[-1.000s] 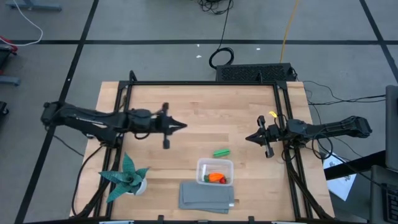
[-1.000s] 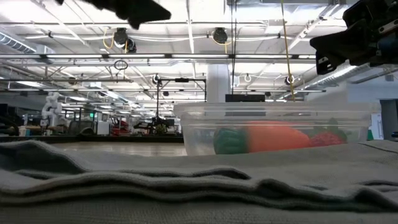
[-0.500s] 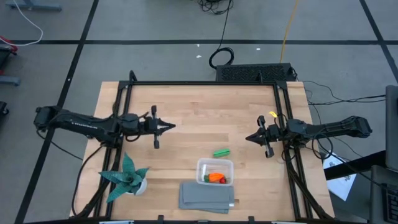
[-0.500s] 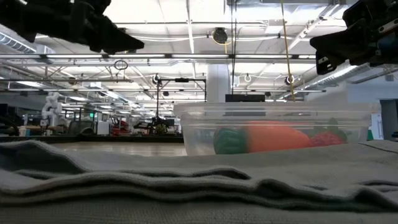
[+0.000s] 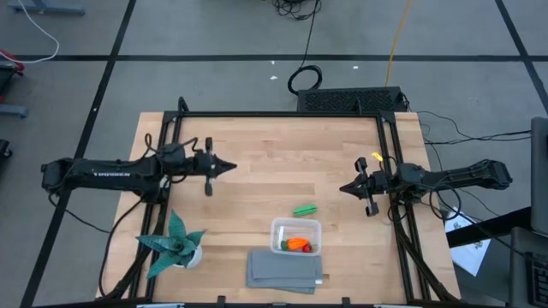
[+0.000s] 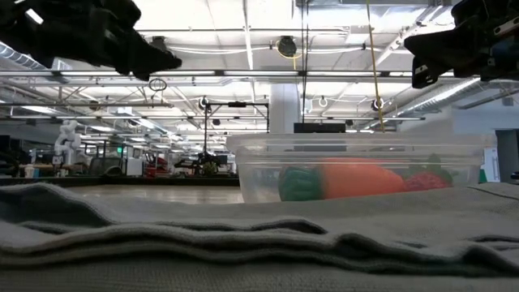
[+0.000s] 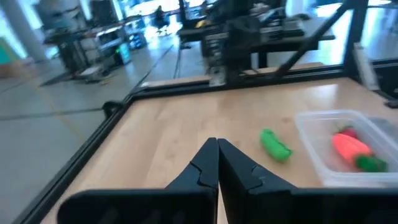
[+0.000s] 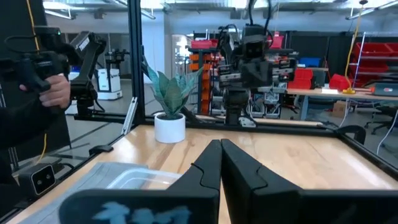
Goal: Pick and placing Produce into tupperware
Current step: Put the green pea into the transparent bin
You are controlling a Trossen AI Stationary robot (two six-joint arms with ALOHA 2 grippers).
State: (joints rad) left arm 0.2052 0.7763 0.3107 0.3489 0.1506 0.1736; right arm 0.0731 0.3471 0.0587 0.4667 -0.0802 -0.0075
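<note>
Overhead, left gripper (image 5: 224, 166) and right gripper (image 5: 346, 189) level above table, fingers pressed together.

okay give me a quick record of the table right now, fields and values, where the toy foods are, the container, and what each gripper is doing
tupperware: near table edge, beside the grey cloth
carrot: inside the tupperware
red berry: inside the tupperware, next to the carrot
green pod: on the table, just outside the tupperware
left gripper: shut, empty, over the table's left part
right gripper: shut, empty, at the right side
plant: in a white pot, near-left corner
items left to place: the green pod
</note>
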